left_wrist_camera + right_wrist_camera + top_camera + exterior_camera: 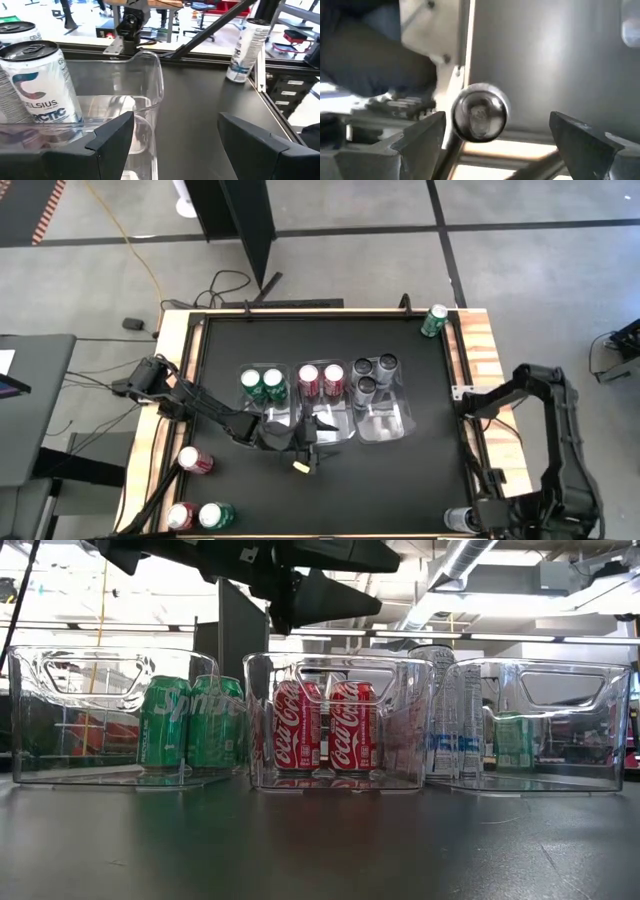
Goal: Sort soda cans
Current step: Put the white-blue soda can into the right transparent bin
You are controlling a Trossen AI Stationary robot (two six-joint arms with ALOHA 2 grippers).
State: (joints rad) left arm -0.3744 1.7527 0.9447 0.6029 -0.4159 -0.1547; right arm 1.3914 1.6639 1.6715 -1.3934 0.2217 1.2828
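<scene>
Overhead, three clear trays (380,425) sit mid-table: two green cans (262,385) in the left one, two red cans (321,380) in the middle one, three silver cans (372,374) in the right one. More cans stand at the table's corners. The left gripper (303,448) hovers over the near part of the middle tray, fingers apart and empty; the right gripper (478,515) waits at the near right corner.

Level across the table, green cans (190,721) and red cans (324,725) stand upright inside their trays.

From the left wrist, a silver can (41,85) stands in a tray beyond spread fingers (112,137).

From the right wrist, wide fingers (422,137) flank a silver can top (480,112).
</scene>
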